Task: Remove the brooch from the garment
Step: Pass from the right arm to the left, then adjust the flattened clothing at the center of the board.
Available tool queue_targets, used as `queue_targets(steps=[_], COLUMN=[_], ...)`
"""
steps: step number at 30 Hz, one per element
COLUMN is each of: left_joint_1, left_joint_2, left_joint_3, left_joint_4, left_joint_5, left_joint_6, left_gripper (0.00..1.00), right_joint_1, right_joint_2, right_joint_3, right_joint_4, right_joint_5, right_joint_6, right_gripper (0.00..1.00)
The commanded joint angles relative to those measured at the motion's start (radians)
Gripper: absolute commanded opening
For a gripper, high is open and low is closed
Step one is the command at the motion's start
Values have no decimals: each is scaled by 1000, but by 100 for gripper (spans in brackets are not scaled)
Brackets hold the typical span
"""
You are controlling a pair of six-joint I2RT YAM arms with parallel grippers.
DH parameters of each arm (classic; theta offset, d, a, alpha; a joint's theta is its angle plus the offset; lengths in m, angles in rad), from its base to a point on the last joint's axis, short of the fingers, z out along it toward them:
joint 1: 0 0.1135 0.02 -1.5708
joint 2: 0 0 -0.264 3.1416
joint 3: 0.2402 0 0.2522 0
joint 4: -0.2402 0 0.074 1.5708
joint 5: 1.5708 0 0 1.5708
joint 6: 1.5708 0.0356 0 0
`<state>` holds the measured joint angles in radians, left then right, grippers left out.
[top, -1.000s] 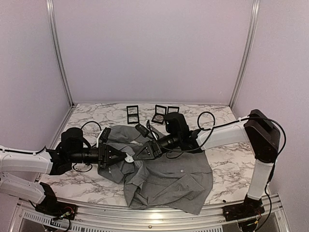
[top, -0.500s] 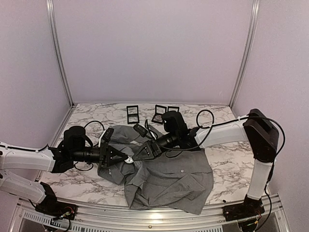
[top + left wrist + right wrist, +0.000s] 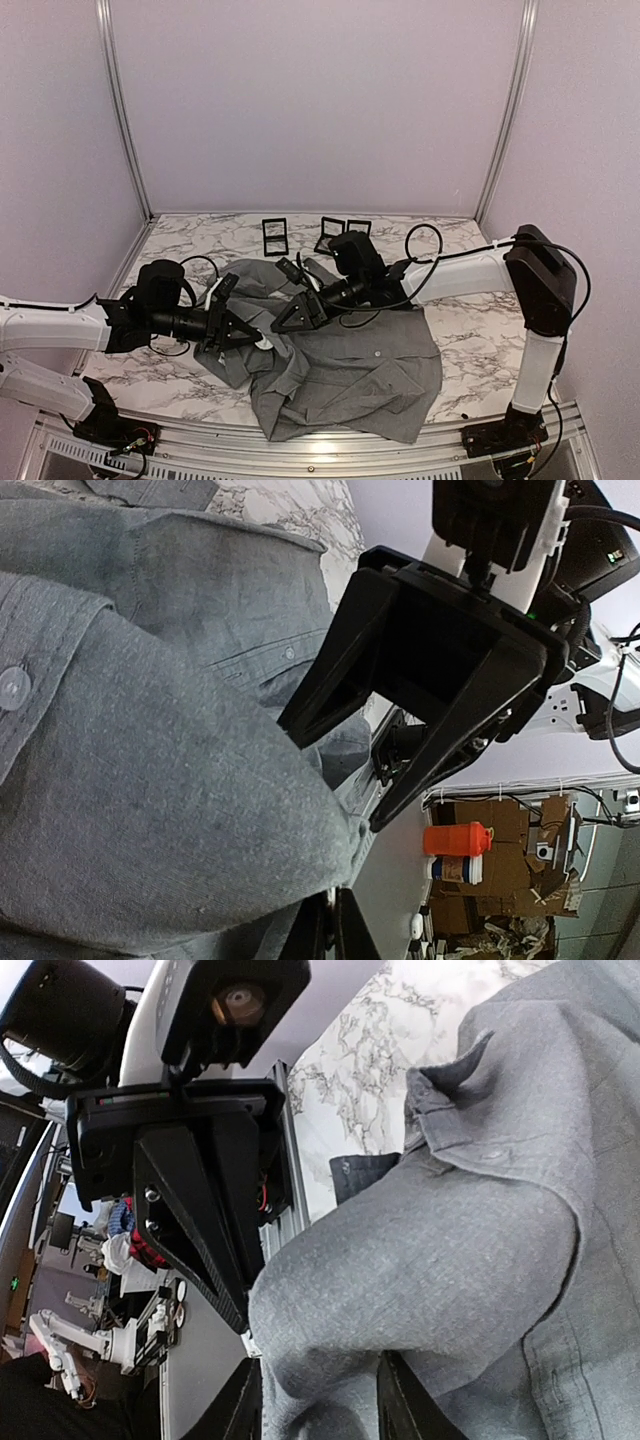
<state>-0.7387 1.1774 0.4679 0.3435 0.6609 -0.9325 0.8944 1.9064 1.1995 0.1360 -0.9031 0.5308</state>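
The grey garment (image 3: 350,365) lies crumpled across the marble table, with one fold lifted between the two arms. My left gripper (image 3: 246,334) (image 3: 334,918) is shut at the edge of that fold. A small white piece, the brooch (image 3: 262,343) (image 3: 249,1344), shows only as a sliver at its fingertips. My right gripper (image 3: 284,318) (image 3: 320,1405) faces it from the right and is open, its two fingers astride a bulge of the grey cloth without pinching it. Most of the brooch is hidden by cloth and fingers.
Three small black frames (image 3: 274,236) (image 3: 328,236) (image 3: 358,227) stand at the back of the table. Black cables (image 3: 425,250) loop over the right arm and beside the left arm. Metal rails (image 3: 300,450) edge the table, and walls close in on three sides.
My right gripper has opened and let go. My left gripper has closed fully at the white piece. Both grippers and the lifted fold have sunk slightly.
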Motion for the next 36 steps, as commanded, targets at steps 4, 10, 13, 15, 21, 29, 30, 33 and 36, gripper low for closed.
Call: queue_targets(steps=[4,10,13,15,21,29,30,33,36], left_joint_1=[0,-2,-2,-2,-4,-4,-3,-2,-2], left_joint_2=[-16,-7,-8,-8,-7,-9,-9,-16,-18], left_joint_3=[31,22,18,15,12,21,21,23,26], left_joint_4=[-247,-265,-271,-276,-297,-296,-296,-300,-307], left_joint_5=[-10,-8,-14,-18,-33,-69,-72,-85,-100], left_joint_6=[62,69,69,69,72,63,62,59,60], left_gripper=[0,0,0,0,0,0,0,0,0], right_joint_1=[23,69,96,110,120,135,134,136,136], right_joint_2=[-6,72,104,109,84,77,75,71,63], right_joint_3=[98,179,237,258,246,221,218,214,203], right_joint_4=[-132,-205,-291,-334,-356,-352,-349,-344,-334], right_joint_5=[162,195,281,347,454,398,387,357,340], right_joint_6=[-91,-108,-149,-167,-178,-183,-181,-179,-176], right_gripper=[42,44,44,44,44,27,25,22,21])
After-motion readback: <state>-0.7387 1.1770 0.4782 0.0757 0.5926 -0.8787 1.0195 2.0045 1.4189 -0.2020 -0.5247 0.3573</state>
